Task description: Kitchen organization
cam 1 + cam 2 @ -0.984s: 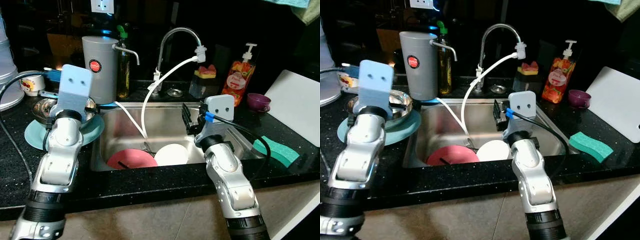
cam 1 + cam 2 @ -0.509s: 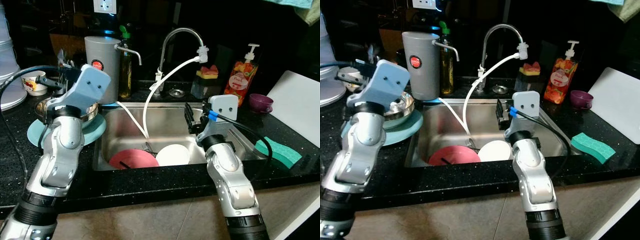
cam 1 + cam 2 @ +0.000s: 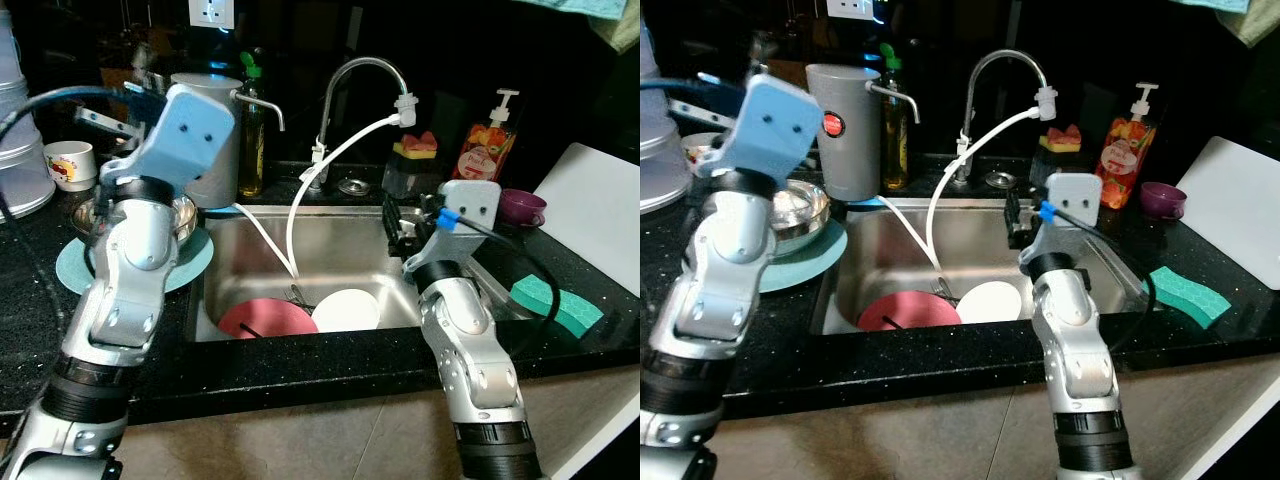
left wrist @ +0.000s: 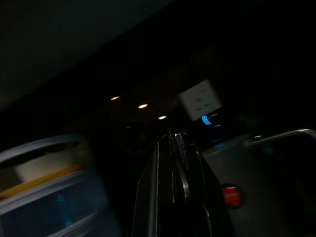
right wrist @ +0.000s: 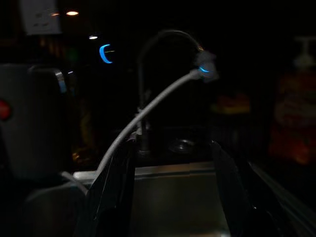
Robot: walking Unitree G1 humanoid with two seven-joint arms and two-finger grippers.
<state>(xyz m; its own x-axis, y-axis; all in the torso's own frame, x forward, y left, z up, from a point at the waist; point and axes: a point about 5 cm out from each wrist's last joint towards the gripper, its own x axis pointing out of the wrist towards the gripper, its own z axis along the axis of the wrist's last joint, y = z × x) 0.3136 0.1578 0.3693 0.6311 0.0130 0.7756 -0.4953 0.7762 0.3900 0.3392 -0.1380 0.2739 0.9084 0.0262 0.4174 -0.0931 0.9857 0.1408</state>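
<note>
This is a home kitchen, because a steel sink (image 3: 330, 262) with plates (image 3: 345, 310) in it sits in a black table (image 3: 30, 330), with a tap (image 3: 362, 75) behind it, a soap bottle (image 3: 478, 150) behind it and a green sponge (image 3: 555, 303) beside it.

Hardly any words or numbers are showing clearly enough to read. The gray water filter (image 3: 205, 140), just past the raised left gripper, is wearing a round red sticker (image 3: 833, 125), but its tiny writing is too small to make out. The orange soap bottle (image 3: 480, 150), beyond the right gripper (image 3: 395, 222), is carrying a fruit-picture label with a word that looks like "Peach".
</note>
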